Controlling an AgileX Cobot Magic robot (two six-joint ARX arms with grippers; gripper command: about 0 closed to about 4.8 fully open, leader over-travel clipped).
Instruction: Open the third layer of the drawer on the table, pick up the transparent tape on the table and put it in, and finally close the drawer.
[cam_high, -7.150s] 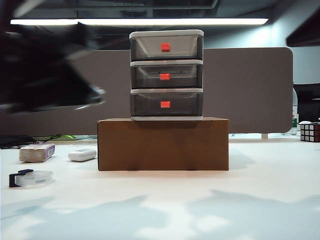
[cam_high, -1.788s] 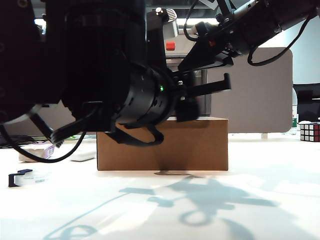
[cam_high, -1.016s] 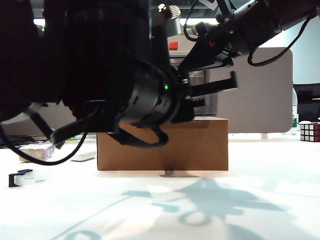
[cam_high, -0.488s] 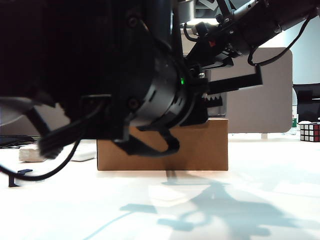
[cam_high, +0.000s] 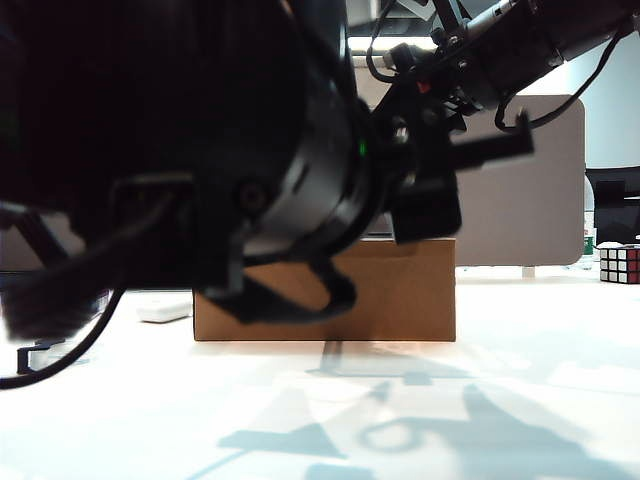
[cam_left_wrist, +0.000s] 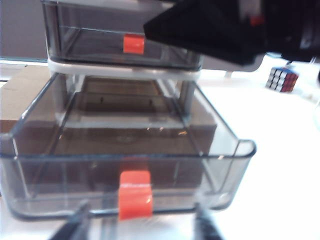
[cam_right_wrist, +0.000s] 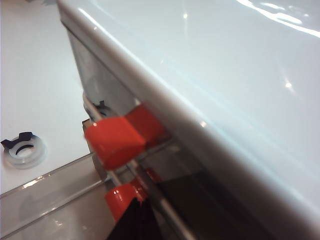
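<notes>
Tabletop (cam_high: 540, 400): plain white, matte, crossed by grey arm shadows along the near edge. Brown cardboard box (cam_high: 400, 290) sits mid-tabletop and carries the drawer (cam_left_wrist: 125, 70). Grey partition panel (cam_high: 540, 200) runs behind it; ceiling strip light above. Rubik's cube (cam_high: 620, 264) stands at the far right edge of the tabletop.

Left arm bulks dark and blurred across the left and centre of the exterior view, hiding most of the drawer. Left claw (cam_left_wrist: 140, 227): two dark fingertips (cam_left_wrist: 75, 225) stand apart, one to each side of the red-orange tab (cam_left_wrist: 135, 194); gap between them is wider than the tab, nothing gripped.

The third layer (cam_left_wrist: 125, 165) is pulled out toward the left wrist camera, smoky translucent tray, nothing in it. Tier above is shut, its own tab showing.

Right claw (cam_high: 470, 110) hangs high beside the upper part of the drawer, at the right of the exterior view. It is closed on nothing; the right wrist view shows the unit's white top and tabs at close range.

The transparent tape (cam_right_wrist: 22, 149) lies flat on the tabletop, left of the box, well apart from the drawer.
</notes>
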